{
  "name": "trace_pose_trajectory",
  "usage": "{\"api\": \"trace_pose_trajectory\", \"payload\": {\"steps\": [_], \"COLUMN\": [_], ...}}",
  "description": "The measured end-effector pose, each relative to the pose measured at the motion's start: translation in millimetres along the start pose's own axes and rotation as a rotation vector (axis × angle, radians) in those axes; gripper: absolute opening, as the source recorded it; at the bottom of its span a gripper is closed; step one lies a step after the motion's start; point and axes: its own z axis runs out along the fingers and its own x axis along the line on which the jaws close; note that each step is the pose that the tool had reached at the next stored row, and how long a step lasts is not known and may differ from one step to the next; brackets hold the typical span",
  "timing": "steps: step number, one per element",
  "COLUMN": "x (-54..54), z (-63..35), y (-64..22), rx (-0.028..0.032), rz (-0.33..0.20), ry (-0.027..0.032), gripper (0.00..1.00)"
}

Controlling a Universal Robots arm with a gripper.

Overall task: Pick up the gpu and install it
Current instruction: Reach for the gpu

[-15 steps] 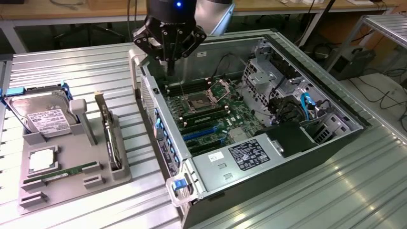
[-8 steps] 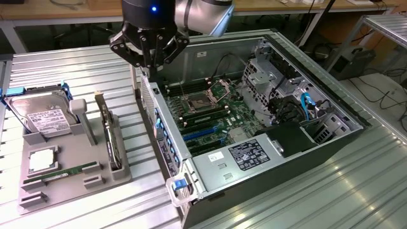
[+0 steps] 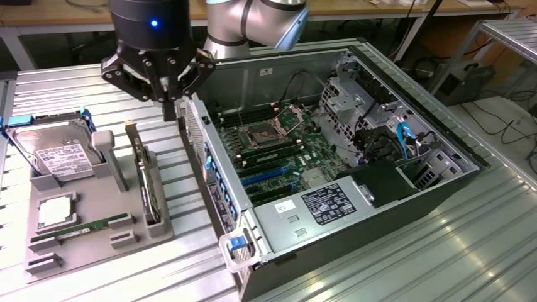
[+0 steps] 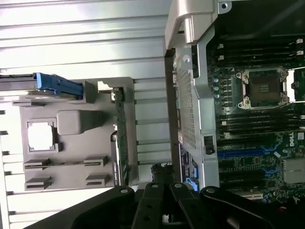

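One gpu (image 3: 149, 189) stands on its long edge in a slot of the grey holder tray (image 3: 100, 242), beside the hard drive (image 3: 55, 157), with the silvery bracket at the far end. It is not yet taken.

The gripper (image 3: 170, 112) hovers over the strip between the tray and the open computer case (image 3: 353, 251), near the card's bracket end. Its fingers are drawn narrow and hold nothing.

In the wrist view the gpu (image 4: 120, 138) shows edge-on, thin, with the gripper (image 4: 164, 174) just beside its end.

Handling, as a judgement:
- The card looks light and stiff, but the board is fragile.
- The cooler face is likely slick.
- Pinch it across its thickness at the middle of the upper edge, clear of the connector edge seated in the slot.
- Pull it straight out, without twisting.
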Motion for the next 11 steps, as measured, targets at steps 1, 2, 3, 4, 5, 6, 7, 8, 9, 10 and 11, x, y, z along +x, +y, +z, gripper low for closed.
{"api": "trace_pose_trajectory", "payload": {"steps": [1,2,3,4,5,6,7,8,9,10,11], "x": [7.8,10.7,15.3,22.4,30.6,36.6,41.0,46.8,50.0,50.9,50.9], "z": [1.4,1.9,2.8,4.3,6.8,9.0,10.5,13.0,15.0,16.6,16.7], "y": [-0.8,-1.1,-1.5,-2.0,-2.8,-3.4,-3.7,-4.1,-4.1,-3.9,-3.9], "rx": [0.0013,0.0018,0.0025,0.0036,0.0039,0.0041,0.0044,0.0046,0.0047,0.0048,0.0052], "rz": [0.0,0.0,0.0,0.0,0.0,0.0,0.0,0.0,0.0,0.0,0.0], "ry": [-0.0002,-0.0003,-0.0004,-0.0003,-0.0005,-0.0005,-0.0004,-0.0005,-0.0006,-0.0008,-0.0005], "gripper": [0.11,0.11,0.11,0.11,0.11,0.11,0.11,0.11,0.11,0.11,0.11]}}
